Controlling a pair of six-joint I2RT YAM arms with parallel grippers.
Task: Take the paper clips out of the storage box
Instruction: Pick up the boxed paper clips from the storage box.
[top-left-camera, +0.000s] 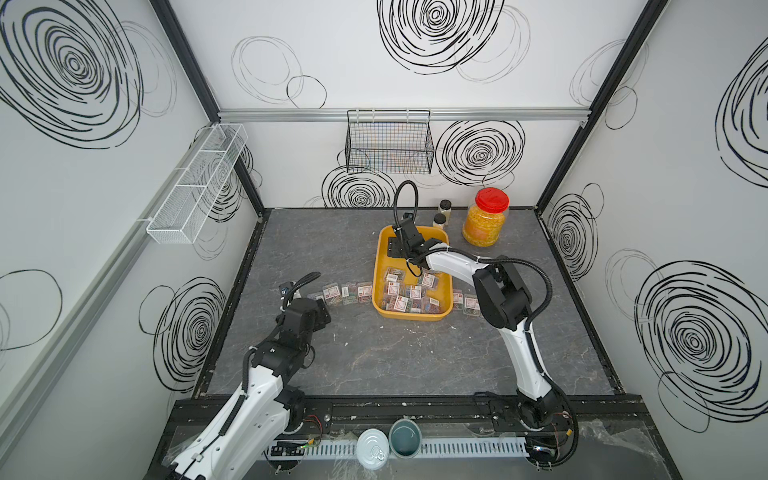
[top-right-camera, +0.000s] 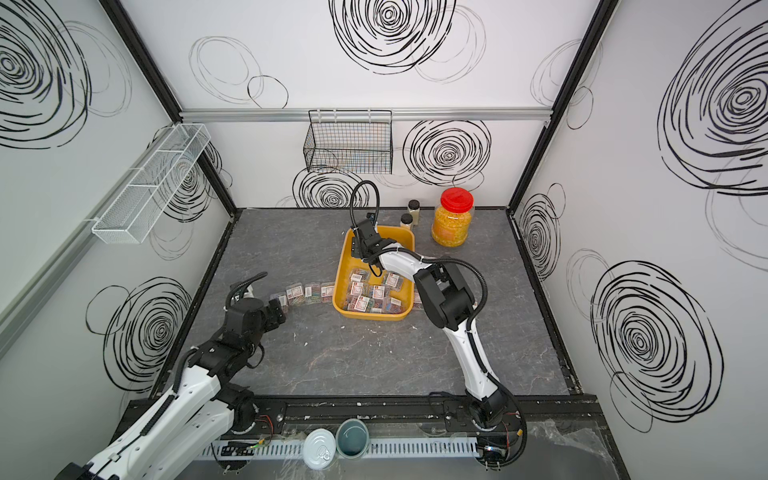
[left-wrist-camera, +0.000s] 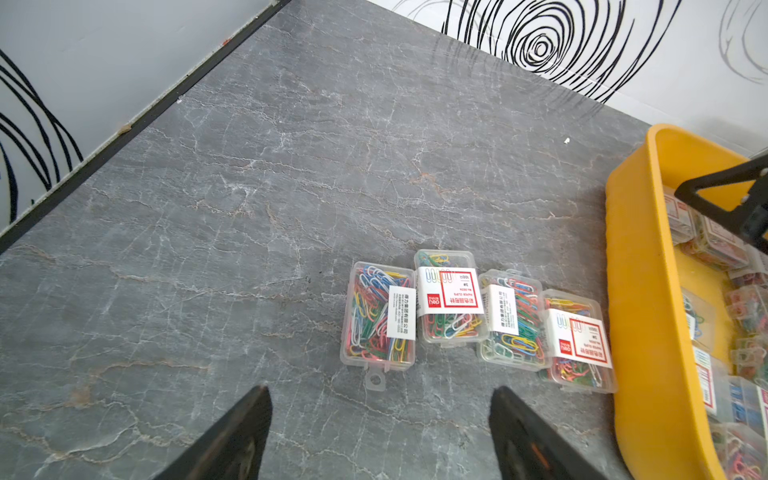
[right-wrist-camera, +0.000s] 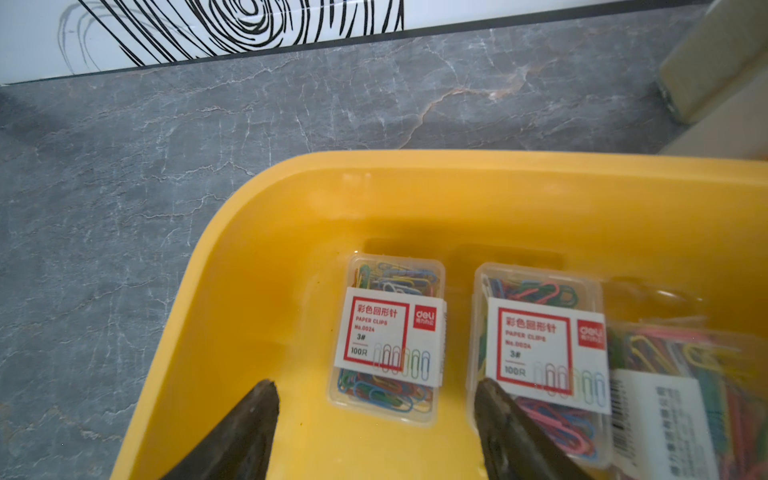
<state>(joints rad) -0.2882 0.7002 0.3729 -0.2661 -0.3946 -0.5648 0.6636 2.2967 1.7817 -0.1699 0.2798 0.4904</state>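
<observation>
1. In both top views, your yellow storage box sat on the grey table, toward its far side. Most of the paper clip cases were heaped in the box's near half.
2. The same views showed four cases in a row on the table just beside the box's left wall. A couple more lay by its right wall, partly hidden by your right arm.
3. Your right gripper reached over the box's far half. Your left gripper hovered near the left end of the row. Two black-capped bottles and a red-lidded jar stood behind the box.
4. In the left wrist view, your left gripper had its jaws spread wide over bare table with nothing between them. The four paper clip cases lay side by side just ahead, touching or nearly so. The last one sat against the storage box, where more cases showed.
5. In the right wrist view, your right gripper had its jaws spread inside the storage box, gripping nothing. One of the paper clip cases lay label-up on the box floor between the fingertips, clear of both. A second case beside it was overlapped at one corner by a finger; you could not tell whether they touched.
</observation>
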